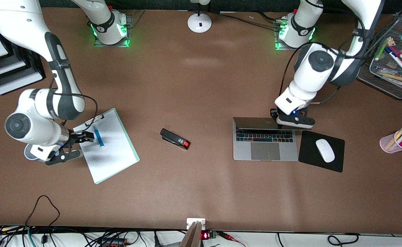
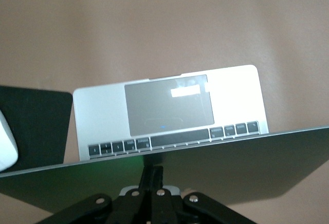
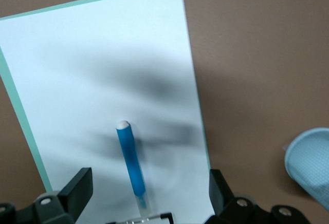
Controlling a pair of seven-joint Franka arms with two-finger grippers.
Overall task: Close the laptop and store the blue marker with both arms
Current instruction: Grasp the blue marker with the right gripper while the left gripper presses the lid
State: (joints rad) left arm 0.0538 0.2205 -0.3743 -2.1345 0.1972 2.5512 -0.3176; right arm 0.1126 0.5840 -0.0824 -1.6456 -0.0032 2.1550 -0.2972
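both arms set, neither step done

the laptop [image 1: 265, 144] stands open beside the mouse pad [image 1: 320, 151]; the left gripper [image 1: 279, 125], jaws shut, sits at its lid's top edge, ready to push it down. over the clipboard [image 1: 110, 151], the right gripper [image 1: 79, 145] hangs wide-jawed around the blue marker [image 1: 99, 136], and must lower, then close

even overhead light, moderately bright. a pale sheen crosses the brown table [image 1: 201, 61] near the bases. soft arm shadows blur across the white paper [image 3: 103, 70]; glare patches sit on the laptop [image 2: 169, 111] trackpad. wrist views look slightly soft, foreground gripper parts unfocused.
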